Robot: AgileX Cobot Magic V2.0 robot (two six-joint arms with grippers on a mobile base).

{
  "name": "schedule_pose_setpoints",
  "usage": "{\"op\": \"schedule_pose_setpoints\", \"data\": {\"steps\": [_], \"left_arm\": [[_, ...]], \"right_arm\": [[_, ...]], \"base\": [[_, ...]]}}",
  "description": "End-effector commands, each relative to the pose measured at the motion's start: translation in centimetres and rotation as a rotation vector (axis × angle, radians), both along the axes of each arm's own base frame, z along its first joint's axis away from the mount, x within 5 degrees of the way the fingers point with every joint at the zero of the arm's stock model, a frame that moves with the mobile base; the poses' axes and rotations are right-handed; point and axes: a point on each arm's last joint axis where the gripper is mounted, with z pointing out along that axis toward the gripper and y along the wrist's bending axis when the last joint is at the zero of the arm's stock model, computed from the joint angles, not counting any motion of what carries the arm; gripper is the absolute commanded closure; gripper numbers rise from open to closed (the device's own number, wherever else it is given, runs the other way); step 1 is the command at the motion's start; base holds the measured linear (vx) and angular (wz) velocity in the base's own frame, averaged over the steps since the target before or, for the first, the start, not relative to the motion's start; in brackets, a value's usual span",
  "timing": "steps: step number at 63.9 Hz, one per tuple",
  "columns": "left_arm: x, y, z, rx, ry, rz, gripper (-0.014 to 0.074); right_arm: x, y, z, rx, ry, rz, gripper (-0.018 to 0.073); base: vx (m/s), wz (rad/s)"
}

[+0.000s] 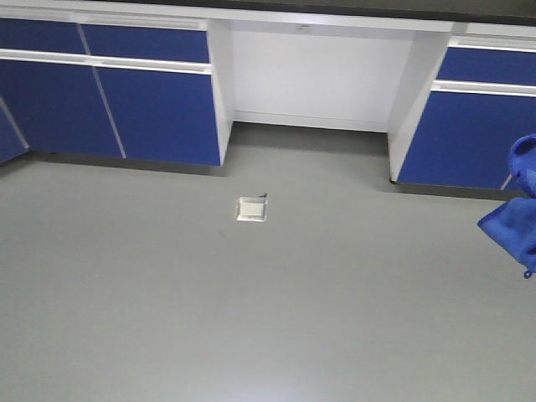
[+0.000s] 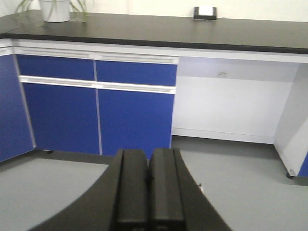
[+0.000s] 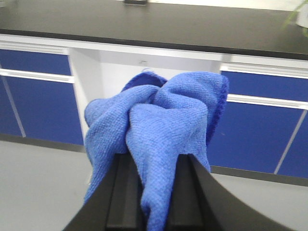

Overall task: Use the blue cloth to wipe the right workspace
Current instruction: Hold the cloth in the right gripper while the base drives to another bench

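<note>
The blue cloth hangs bunched between the two black fingers of my right gripper, which is shut on it. In the front view a corner of the blue cloth shows at the right edge, above the floor. The right workspace, a wide matte black benchtop, runs across the top of the right wrist view, well beyond the cloth. The same benchtop shows in the left wrist view with its small socket box. My left gripper is shut on nothing, its fingers pressed together.
Blue cabinet doors with white rails stand under the bench, with a white knee recess between them. A small square floor outlet sits in the grey floor. A potted plant stands on the bench at the left.
</note>
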Motion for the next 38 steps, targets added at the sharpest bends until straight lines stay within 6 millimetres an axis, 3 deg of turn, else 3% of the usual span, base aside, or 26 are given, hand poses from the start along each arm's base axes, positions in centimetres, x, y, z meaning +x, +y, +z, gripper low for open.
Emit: {"op": "schedule_pose_setpoints", "data": {"steps": [1,38], "left_arm": [[0.07,-0.07,-0.23,-0.008,-0.064,-0.005,0.0602],[0.07,-0.07,-0.23,-0.008,-0.064,-0.005,0.0602]], "right_arm": [[0.17,0.01,1.65,-0.006,-0.107,0.003,0.0564],[0.17,0.01,1.65,-0.006,-0.107,0.003,0.0564]], "base": [[0.15,-0.35],[0.23,-0.2]]}}
